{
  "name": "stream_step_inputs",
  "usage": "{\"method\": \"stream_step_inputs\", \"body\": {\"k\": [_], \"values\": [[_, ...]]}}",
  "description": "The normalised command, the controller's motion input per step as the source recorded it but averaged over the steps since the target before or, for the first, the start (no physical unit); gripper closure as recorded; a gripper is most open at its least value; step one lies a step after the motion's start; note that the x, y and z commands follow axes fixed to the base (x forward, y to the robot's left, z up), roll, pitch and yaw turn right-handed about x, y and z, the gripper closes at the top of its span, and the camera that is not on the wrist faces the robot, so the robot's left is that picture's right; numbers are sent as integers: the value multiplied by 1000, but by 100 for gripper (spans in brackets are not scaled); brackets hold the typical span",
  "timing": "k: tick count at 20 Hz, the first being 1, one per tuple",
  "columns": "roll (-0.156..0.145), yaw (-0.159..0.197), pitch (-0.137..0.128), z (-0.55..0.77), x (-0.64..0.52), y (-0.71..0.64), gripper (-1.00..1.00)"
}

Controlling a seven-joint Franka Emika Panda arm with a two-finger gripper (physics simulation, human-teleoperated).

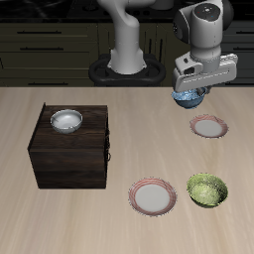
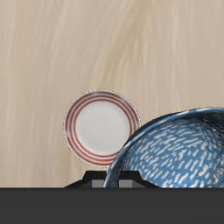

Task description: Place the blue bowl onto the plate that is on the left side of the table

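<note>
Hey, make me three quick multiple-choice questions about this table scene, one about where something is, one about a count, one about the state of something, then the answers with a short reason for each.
1. Where is the white-grey bowl?
A. on top of the dark wooden box
B. on a plate
C. inside the green bowl

2. How many pink-rimmed plates are on the table?
A. one
B. two
C. three

3. What is the state of the blue bowl?
A. resting on a plate
B. lying upside down on the table
C. held up off the table by the tool

Answers:
1. A, it sits on the box.
2. B, one plate lies near the tool, a second plate lies beside the green bowl.
3. C, the tool grips its rim above the wood.
</note>
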Motion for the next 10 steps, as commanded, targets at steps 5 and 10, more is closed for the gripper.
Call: {"method": "stream_step_inputs", "body": {"k": [5, 10], "values": [[9, 4, -5, 10, -80, 217, 100], [47, 2, 12, -46, -141, 361, 100]]}}
